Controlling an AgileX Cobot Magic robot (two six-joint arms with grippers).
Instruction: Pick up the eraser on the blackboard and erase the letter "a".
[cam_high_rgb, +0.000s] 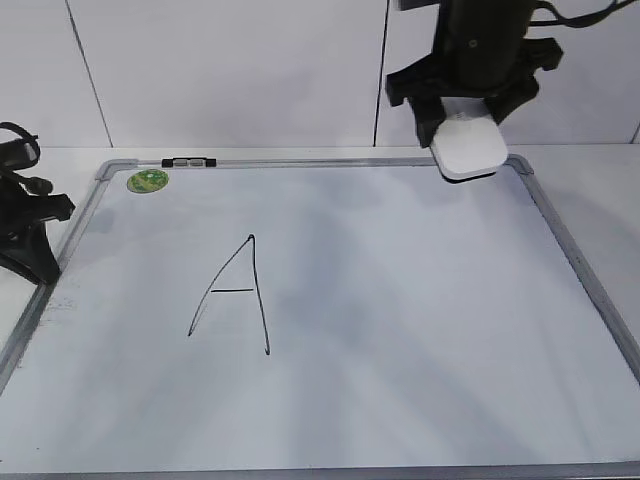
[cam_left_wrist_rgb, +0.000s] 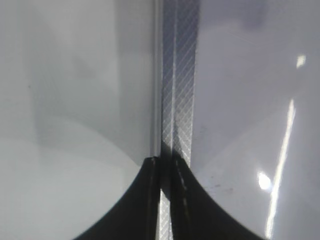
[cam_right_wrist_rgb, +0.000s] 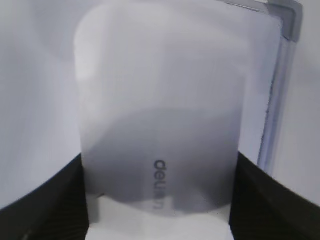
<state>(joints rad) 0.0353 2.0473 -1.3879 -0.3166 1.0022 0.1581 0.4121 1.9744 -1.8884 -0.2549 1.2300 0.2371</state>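
Observation:
My right gripper (cam_high_rgb: 470, 125) is shut on the white eraser (cam_high_rgb: 467, 148) and holds it over the far right corner of the blackboard (cam_high_rgb: 400, 330). In the right wrist view the eraser (cam_right_wrist_rgb: 160, 100) fills the space between my fingers (cam_right_wrist_rgb: 159, 167), grey lettering up, with the board's corner (cam_right_wrist_rgb: 290, 20) beyond it. No small lowercase "a" shows; only a large uppercase "A" (cam_high_rgb: 235, 295) is drawn left of the middle. My left gripper (cam_high_rgb: 30, 240) is at the board's left edge. In the left wrist view its jaws (cam_left_wrist_rgb: 165, 162) are shut over the grey frame (cam_left_wrist_rgb: 180, 75).
A round green sticker (cam_high_rgb: 148, 181) sits in the board's far left corner. A small black-and-white marker (cam_high_rgb: 189, 161) lies on the top frame beside it. A white panelled wall (cam_high_rgb: 230, 70) rises just behind the board.

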